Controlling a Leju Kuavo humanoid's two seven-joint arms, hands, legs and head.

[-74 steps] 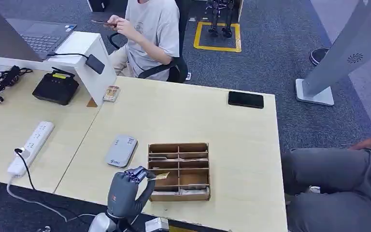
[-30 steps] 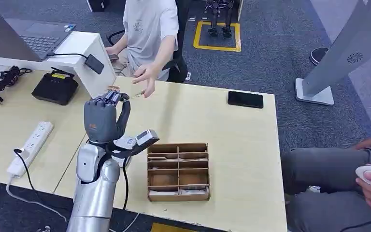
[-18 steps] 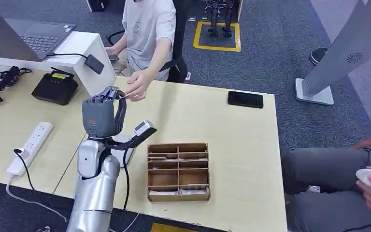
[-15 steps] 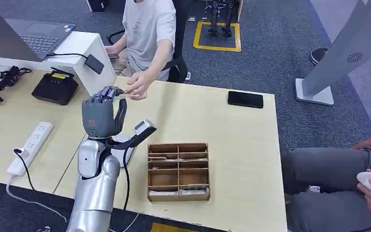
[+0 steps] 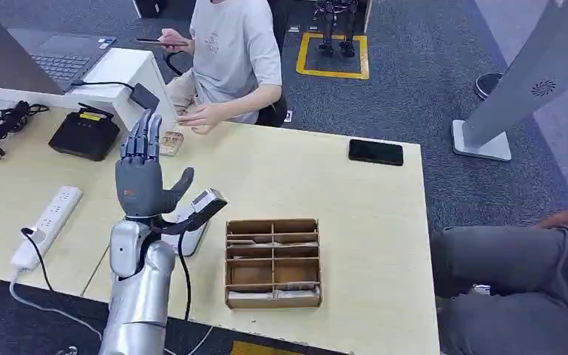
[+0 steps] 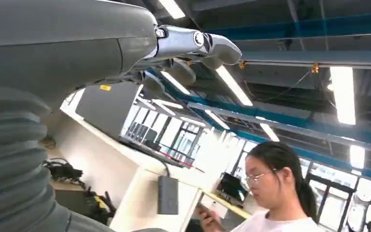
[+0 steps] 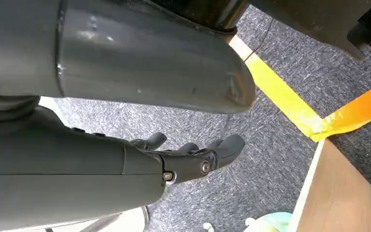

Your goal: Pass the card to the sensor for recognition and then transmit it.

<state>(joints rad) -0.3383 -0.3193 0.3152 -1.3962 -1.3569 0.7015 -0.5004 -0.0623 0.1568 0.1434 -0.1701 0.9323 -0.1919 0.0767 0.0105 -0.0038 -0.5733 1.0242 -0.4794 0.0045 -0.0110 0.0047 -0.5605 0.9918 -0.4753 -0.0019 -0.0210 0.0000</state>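
Head view: the left hand (image 5: 142,181) is raised over the worktop (image 5: 303,177), fingers spread and empty; the card (image 5: 183,118) sits in a seated person's hand (image 5: 201,117). The right hand (image 7: 183,157) hangs loosely curled, empty, above the floor.

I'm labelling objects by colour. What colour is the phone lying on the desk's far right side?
Black. The phone shows best in the head view.

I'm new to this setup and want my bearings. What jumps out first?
The left robot hand stands raised above the wooden table, fingers spread and holding nothing. Just beyond it a seated person rests a hand at the table's far edge. Near the robot sits a cardboard divider box.
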